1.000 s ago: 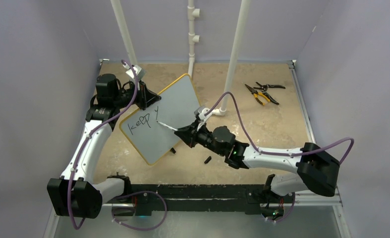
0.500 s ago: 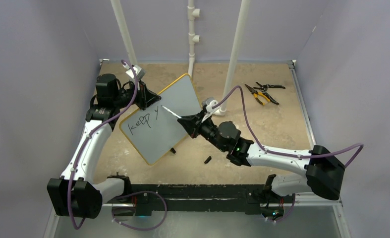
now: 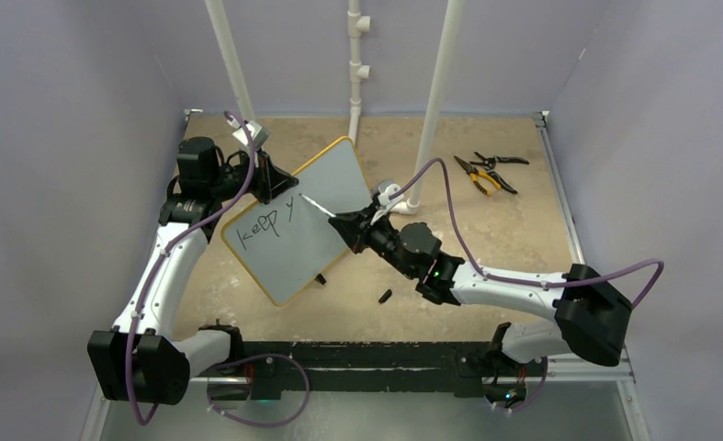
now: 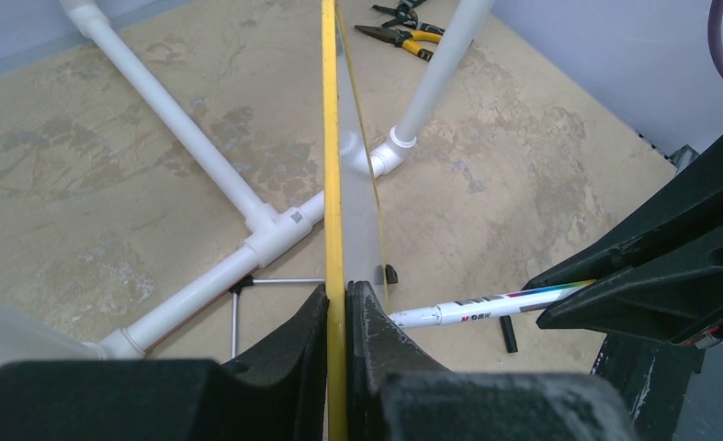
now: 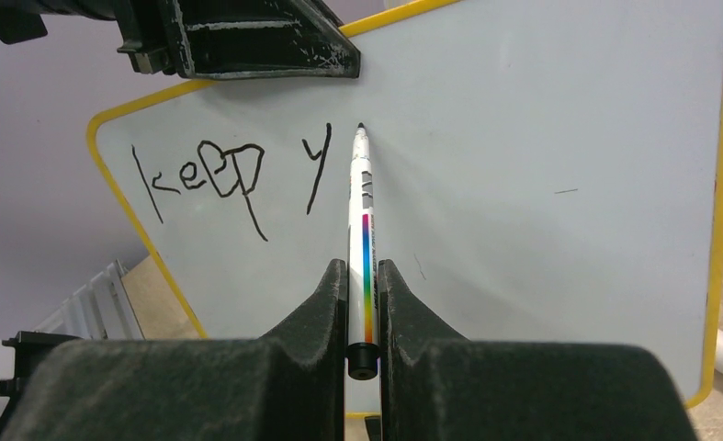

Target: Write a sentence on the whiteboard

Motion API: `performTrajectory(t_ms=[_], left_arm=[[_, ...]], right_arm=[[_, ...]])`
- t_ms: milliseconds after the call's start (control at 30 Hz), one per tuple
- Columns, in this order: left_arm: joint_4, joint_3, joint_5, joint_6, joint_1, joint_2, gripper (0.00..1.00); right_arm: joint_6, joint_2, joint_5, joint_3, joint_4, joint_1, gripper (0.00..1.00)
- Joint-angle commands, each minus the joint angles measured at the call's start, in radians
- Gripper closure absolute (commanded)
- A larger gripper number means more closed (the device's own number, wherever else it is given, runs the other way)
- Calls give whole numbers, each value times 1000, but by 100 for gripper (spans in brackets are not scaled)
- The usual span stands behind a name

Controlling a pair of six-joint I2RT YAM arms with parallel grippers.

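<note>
Whiteboard (image 3: 307, 230) gripped on edge, sentence (image 5: 220, 179) reading "keep y"
From my station I see the left gripper (image 4: 337, 312) pinched tight on the yellow frame at the whiteboard's 11 o'clock edge, with the board tilted up at about 10 o'clock on the table (image 3: 486, 266). The right gripper (image 5: 364, 276) is clamped on the marker (image 5: 361, 202), whose tip sits just at 2 o'clock of the "y"; I cannot tell if it touches. A black cap (image 3: 385, 296) lies at the board's 5 o'clock and pliers (image 3: 486, 173) at the table's 2 o'clock.
</note>
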Motion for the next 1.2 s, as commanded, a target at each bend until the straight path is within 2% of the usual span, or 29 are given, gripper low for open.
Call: performTrajectory(t_ms=[0, 533, 1167], left_arm=[[15, -16, 37, 14, 4, 6, 100], [15, -17, 39, 12, 8, 6, 100], [19, -18, 45, 11, 8, 0, 100]], right_arm=[[-13, 6, -12, 36, 68, -8, 100], [-23, 22, -65, 18, 54, -9, 100], [52, -16, 19, -14, -29, -9, 100]])
